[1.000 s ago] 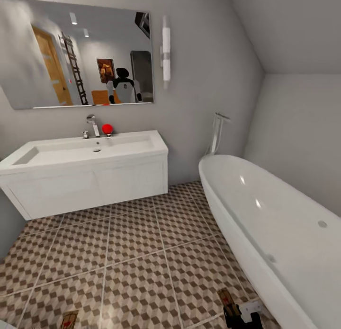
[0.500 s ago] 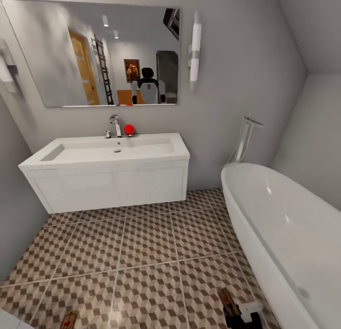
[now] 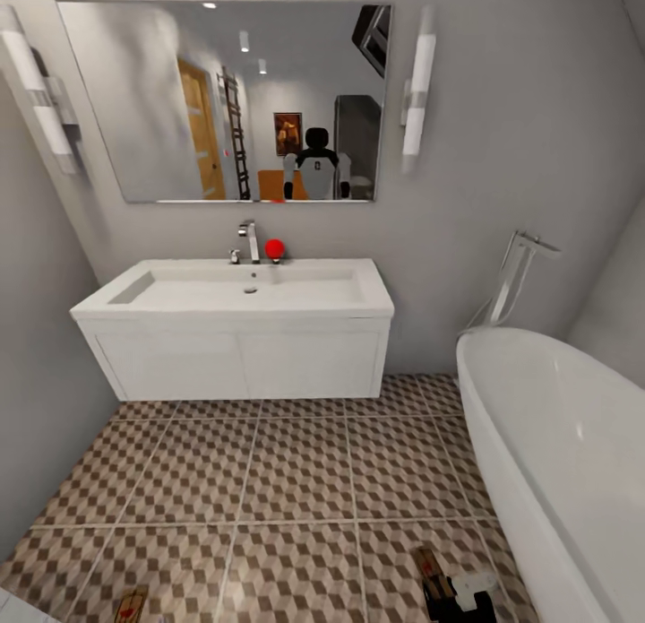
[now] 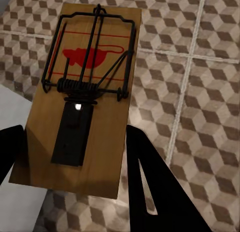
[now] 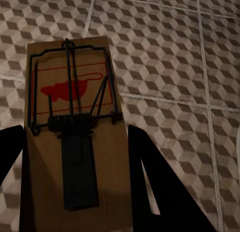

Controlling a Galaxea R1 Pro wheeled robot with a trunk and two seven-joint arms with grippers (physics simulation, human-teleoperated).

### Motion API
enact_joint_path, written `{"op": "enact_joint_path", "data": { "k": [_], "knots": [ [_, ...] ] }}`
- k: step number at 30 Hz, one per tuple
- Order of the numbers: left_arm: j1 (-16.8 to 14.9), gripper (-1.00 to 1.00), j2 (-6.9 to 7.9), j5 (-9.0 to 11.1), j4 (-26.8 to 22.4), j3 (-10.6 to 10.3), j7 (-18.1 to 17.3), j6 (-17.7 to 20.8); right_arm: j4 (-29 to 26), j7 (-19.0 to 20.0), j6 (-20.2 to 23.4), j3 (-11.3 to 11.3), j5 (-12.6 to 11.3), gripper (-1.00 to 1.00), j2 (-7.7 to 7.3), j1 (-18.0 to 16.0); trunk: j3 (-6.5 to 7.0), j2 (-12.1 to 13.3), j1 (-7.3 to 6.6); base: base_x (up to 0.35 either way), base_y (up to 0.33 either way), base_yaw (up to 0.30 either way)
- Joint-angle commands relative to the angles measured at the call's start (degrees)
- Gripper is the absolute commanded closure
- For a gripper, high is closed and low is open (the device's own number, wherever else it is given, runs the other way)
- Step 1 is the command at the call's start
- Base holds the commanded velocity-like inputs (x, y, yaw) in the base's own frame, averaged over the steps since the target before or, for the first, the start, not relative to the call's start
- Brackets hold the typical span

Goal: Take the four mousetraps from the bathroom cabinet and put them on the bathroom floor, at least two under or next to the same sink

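Each gripper carries one mousetrap above the bathroom floor. In the left wrist view, the left gripper is shut on the near end of a wooden mousetrap with black wire and a red mouse print. The right gripper is shut the same way on a second mousetrap. From the head view, these traps show at the lower left and the lower right. The bathroom sink on its white vanity stands straight ahead against the wall. The cabinet under the sink is in view.
A large white bathtub fills the right side, with a chrome floor tap behind it. A grey wall closes the left. A mirror hangs above the sink. A red ball sits beside the tap.
The head camera has swung left, so the sink, mirror and tub have slid to the right in the picture. Both traps stay at the same spots in the view.
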Motion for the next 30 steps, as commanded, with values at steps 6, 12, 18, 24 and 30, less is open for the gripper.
{"op": "enact_joint_path", "data": {
  "k": [6,12,18,24,30],
  "knots": [
    [-0.09,1.00,-0.04,-0.03,0.18,-0.50,0.31,-0.22,0.00,-0.07,-0.12,0.49,-0.47,1.00,-0.01,-0.02,-0.05,-0.02,0.02,0.257,-0.001,0.010],
    [-0.10,1.00,-0.07,-0.03,0.18,-0.50,0.29,-0.17,0.00,-0.07,-0.12,0.49,-0.47,1.00,-0.01,-0.02,-0.05,-0.02,0.02,0.286,0.072,0.001],
    [-0.10,1.00,-0.03,-0.03,0.17,-0.50,0.29,-0.28,0.00,-0.07,-0.12,0.49,-0.47,1.00,-0.02,-0.02,-0.05,-0.02,0.02,0.300,0.113,0.000],
    [-0.08,1.00,-0.05,-0.03,0.20,-0.50,0.30,-0.22,0.02,-0.07,-0.12,0.49,-0.47,1.00,-0.08,-0.01,-0.05,-0.02,0.02,0.093,0.043,0.000],
    [-0.07,1.00,-0.11,-0.03,0.20,-0.50,0.33,-0.22,0.01,-0.07,-0.14,0.51,-0.39,1.00,-0.06,-0.02,-0.05,-0.02,0.02,0.001,0.001,0.000]
  ]
}}
